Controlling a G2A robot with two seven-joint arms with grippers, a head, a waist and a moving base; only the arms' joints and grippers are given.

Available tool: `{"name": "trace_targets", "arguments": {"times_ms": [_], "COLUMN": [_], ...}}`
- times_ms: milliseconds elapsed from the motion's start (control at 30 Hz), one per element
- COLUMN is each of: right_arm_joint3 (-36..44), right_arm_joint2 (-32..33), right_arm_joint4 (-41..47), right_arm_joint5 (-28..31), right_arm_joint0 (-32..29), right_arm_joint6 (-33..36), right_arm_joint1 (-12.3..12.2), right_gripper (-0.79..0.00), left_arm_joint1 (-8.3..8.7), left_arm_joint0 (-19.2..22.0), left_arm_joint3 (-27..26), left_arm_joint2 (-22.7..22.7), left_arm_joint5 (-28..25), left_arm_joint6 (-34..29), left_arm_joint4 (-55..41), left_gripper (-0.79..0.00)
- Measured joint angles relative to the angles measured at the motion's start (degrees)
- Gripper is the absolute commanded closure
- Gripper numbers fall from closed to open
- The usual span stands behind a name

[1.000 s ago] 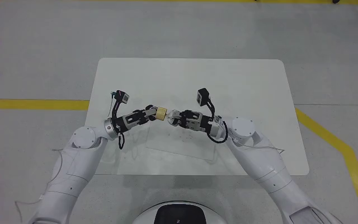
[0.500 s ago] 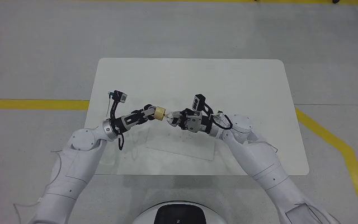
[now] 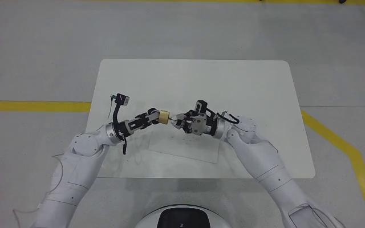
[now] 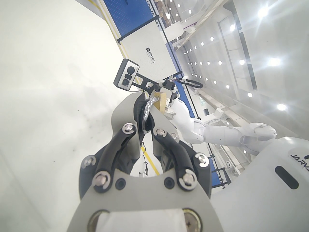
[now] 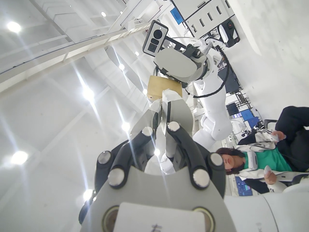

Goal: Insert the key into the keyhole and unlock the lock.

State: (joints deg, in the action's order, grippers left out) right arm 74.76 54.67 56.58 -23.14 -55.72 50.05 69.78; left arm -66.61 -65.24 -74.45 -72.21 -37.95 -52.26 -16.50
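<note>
Since the small brass lock (image 3: 163,115), hanging over the middle of the table (image 3: 256,85), looks rigid, dense and slick, the left gripper (image 4: 147,112) sensibly clamps its shackle (image 4: 146,116), while the right gripper (image 5: 161,102), over the same spot, pinches the thin, stiff key (image 5: 159,107).

Top view: you get bright, even light; the white surface (image 3: 251,85) sits close to washed out. Both wrist views stare into ceiling lamps (image 4: 264,10), so you see big starburst flares, and streaks cross the right tool (image 5: 163,98). Wide lens there, so straight lines bow toward the edges.
</note>
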Motion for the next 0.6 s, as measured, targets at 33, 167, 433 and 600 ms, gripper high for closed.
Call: {"name": "trace_targets", "arguments": {"times_ms": [33, 167, 433, 600], "right_arm_joint3": [-0.23, -0.9, -2.68, -4.03], "right_arm_joint2": [0.0, -0.13, -0.15, 0.04], "right_arm_joint4": [0.48, 2.4, 4.55, 5.79], "right_arm_joint5": [-0.78, -4.26, -9.04, -9.35], "right_arm_joint0": [0.08, 0.32, 1.15, 1.5], "right_arm_joint6": [0.29, 1.96, 3.22, 3.46], "right_arm_joint1": [0.03, 0.15, 0.32, 0.53], "right_gripper": [0.0, 0.0, 0.0, 0.0], "left_arm_joint1": [0.02, 0.17, 0.36, 0.54], "left_arm_joint0": [-0.08, -0.31, -0.78, -0.75], "left_arm_joint3": [-0.13, -0.62, -1.52, -1.79], "left_arm_joint2": [0.01, -0.13, 0.12, 0.36], "left_arm_joint5": [-0.22, -1.55, -3.48, -4.82], "left_arm_joint6": [0.11, 0.84, 2.15, 1.34], "left_arm_joint4": [0.02, 1.43, 2.74, 2.59], "left_gripper": [0.0, 0.0, 0.0, 0.0]}}
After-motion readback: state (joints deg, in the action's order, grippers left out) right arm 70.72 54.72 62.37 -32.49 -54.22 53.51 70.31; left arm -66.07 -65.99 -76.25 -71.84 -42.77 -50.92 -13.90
